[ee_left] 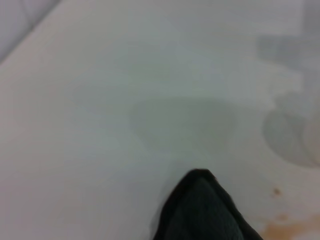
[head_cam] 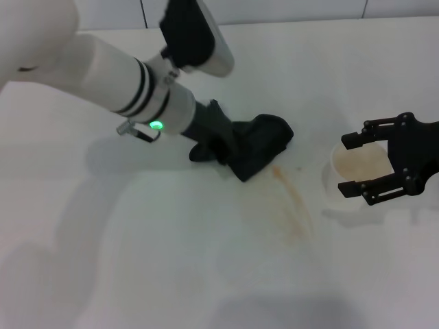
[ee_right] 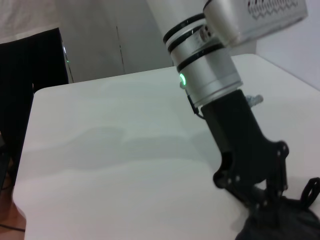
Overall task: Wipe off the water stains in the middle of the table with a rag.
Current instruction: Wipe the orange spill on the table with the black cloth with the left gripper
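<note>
Rag [head_cam: 260,147], dark and rumpled, lies near the middle of the white table [head_cam: 137,260], pinched in the fingers of the left gripper [head_cam: 223,147], which presses it down onto the surface. Just beside its lower edge a thin orange-brown smear of water stains [head_cam: 291,199] trails away. Off to the right, the right gripper [head_cam: 357,164] hangs with fingers spread above a small white cup [head_cam: 358,168] of brownish liquid.

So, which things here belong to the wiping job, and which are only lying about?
Belong to the job:
- rag, held on the table by the left gripper
- water stains, an orange-brown streak beside the rag

Just there:
- cup beneath the open fingers of the right gripper
</note>
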`<state>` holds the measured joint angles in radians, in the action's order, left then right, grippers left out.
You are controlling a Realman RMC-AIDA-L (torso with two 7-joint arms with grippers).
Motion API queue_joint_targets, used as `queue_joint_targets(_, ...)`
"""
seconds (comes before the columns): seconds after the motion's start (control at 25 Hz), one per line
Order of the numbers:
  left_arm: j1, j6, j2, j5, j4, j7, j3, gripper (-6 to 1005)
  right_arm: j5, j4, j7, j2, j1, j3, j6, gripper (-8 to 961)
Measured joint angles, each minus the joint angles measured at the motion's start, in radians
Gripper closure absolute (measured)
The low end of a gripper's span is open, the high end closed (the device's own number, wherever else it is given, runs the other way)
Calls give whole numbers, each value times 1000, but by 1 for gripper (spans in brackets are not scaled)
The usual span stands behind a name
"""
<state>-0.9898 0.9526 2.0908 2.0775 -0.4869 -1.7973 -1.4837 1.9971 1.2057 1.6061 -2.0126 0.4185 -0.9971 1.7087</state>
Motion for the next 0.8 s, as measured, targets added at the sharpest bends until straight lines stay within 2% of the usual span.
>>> queue_joint_targets(0.08,-12,1,3,-30,17,-1,-73,923,0,0,-3,0,0,0,0,127)
queue_joint_targets(0.28,-22,46,3,-84,12,0,-168,923,0,0,-6,0,5,0,-3,127)
queue_joint_targets(0.56,-17,162,2,-81,-8,53,-175,923,0,-2,-6,0,9,0,-12,127)
queue_joint_targets(0.8,59,321,1,-76,-143,133,-189,924,-4,-2,-6,0,11,0,-12,127)
